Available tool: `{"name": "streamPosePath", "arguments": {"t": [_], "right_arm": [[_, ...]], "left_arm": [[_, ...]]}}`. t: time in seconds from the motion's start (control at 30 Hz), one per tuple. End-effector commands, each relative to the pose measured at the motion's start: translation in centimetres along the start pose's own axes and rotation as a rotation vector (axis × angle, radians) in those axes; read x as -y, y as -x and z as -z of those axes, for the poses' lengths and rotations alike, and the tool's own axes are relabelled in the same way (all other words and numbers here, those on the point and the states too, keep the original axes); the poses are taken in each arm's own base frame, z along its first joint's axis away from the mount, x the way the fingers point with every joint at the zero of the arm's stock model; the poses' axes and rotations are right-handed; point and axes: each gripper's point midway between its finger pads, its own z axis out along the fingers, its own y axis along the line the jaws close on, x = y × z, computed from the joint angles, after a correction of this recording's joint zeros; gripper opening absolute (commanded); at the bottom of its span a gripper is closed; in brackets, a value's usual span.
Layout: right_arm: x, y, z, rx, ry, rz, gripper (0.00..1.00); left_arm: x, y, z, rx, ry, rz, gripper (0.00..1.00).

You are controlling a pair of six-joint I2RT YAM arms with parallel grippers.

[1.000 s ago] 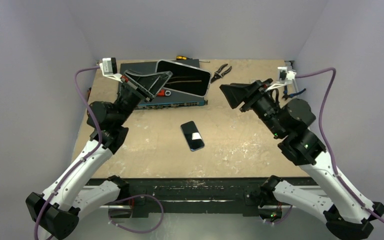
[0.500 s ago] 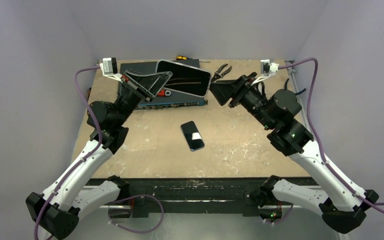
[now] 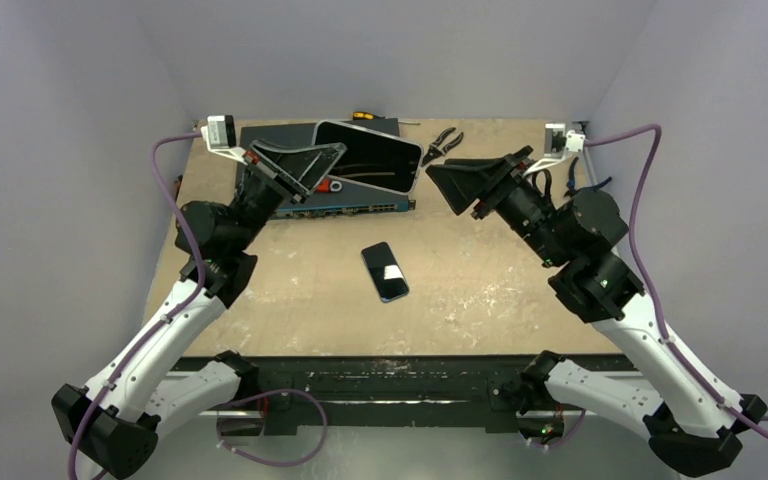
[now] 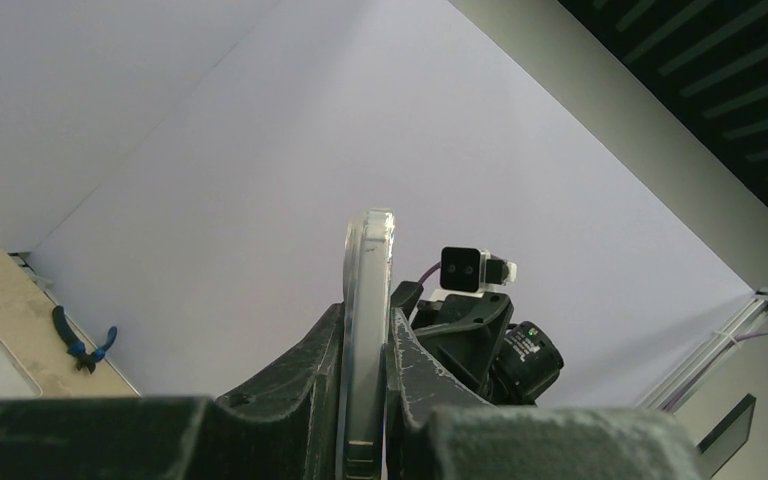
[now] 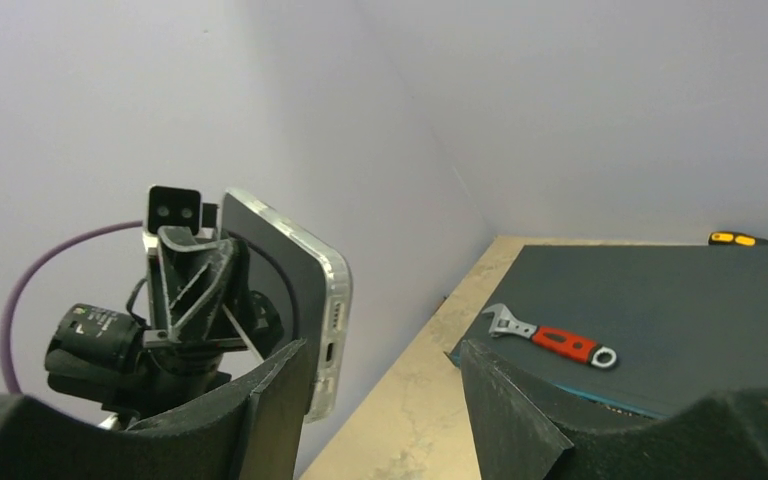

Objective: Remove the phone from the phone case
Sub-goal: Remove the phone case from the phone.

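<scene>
Phone in its clear case hangs above the dark box at the counter's back, gripped at its left end by the left hand. The right hand, spread wide, floats just right of the box, near the phone's free end. From the left wrist, the case stands edge-on, pinched between both fingers. From the right wrist, its own fingers gape with nothing between them, the phone facing them beyond the box's left side. A red-handled wrench lies on that box.
</scene>
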Motion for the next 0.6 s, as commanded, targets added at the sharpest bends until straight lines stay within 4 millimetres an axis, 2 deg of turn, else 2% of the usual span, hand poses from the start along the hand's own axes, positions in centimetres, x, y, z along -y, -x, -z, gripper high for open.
{"name": "streamPosePath", "arguments": {"t": [0.0, 0.17, 0.37, 0.57], "right_arm": [[-1.5, 2.5, 0.7, 0.070, 0.042, 0.006, 0.61], [-2.0, 1.7, -0.1, 0.030, 0.072, 0.008, 0.59], [-1.4, 0.5, -1.0, -0.014, 0.056, 0.004, 0.58], [-0.6, 0.2, -1.1, -0.024, 0.014, 0.007, 0.53]], "left_arm": [[3.3, 1.9, -0.3, 0.068, -0.092, -0.036, 0.00], [3.2, 1.9, -0.3, 0.067, -0.093, -0.031, 0.00], [3.4, 2.0, -0.3, 0.067, -0.097, -0.034, 0.00], [3.4, 2.1, -0.3, 0.074, -0.095, -0.034, 0.00]]}}
